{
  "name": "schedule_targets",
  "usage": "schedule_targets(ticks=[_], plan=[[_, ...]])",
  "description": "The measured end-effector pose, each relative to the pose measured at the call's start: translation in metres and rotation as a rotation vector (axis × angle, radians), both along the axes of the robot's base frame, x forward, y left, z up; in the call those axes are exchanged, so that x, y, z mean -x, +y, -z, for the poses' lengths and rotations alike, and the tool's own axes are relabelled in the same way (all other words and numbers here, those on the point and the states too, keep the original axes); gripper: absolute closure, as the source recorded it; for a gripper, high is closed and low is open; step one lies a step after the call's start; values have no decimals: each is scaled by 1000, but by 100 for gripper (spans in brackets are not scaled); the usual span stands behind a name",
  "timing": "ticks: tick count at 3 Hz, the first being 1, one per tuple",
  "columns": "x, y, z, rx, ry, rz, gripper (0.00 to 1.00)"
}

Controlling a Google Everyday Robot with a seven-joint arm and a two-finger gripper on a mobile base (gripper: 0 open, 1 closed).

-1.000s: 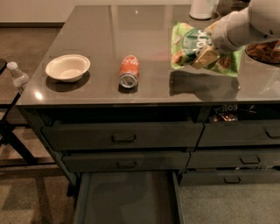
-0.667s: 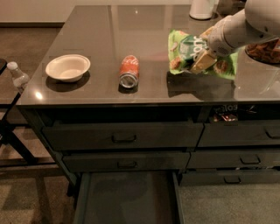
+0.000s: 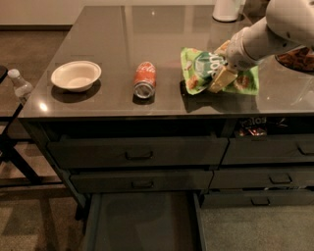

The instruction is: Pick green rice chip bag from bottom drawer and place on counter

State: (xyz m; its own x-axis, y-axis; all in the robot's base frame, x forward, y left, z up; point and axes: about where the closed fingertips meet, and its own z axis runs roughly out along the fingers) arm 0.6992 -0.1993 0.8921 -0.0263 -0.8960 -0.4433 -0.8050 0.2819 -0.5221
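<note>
Glossy grey-brown desk (image 3: pixel 147 44), reflective, filling the upper view, right end cut off by the frame edge. Under it, dark cabinet fronts: two handled drawers, then the bottom drawer (image 3: pixel 144 220) pulled open, shallow, bare and dark inside, near end cut off at the lower edge. Smooth white arm (image 3: pixel 274 29) reaching in from the upper right, base out of view, covering part of a dark dish (image 3: pixel 299 59) of something brown, hard to make out. Crinkly light-green bag (image 3: pixel 198 68) over the desk's right half, tilted, round dark logo facing up, right part hidden behind the gripper. Resting on the surface or just above it: cannot tell, only a dark shadow beneath. Gripper (image 3: pixel 222 74) closed on the bag, one tan finger across its front, the other hidden behind. Both further left and lower than a second ago, nearer the can. Pale round bowl (image 3: pixel 76 76) near the left edge, unmoved. Red can (image 3: pixel 144 80) on its side between bowl and bag, metal end toward the camera, unmoved. White vessel (image 3: pixel 226 9) at the far edge, top cut off. Clear bottle (image 3: pixel 20 84) beside the desk's left end, lower part hidden.
</note>
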Motion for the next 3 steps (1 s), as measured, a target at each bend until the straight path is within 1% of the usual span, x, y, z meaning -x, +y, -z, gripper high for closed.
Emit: schedule_targets(ticks=[2,3], plan=[[-3,23,22,18,43,-89,100],[-3,23,22,18,43,-90,82]])
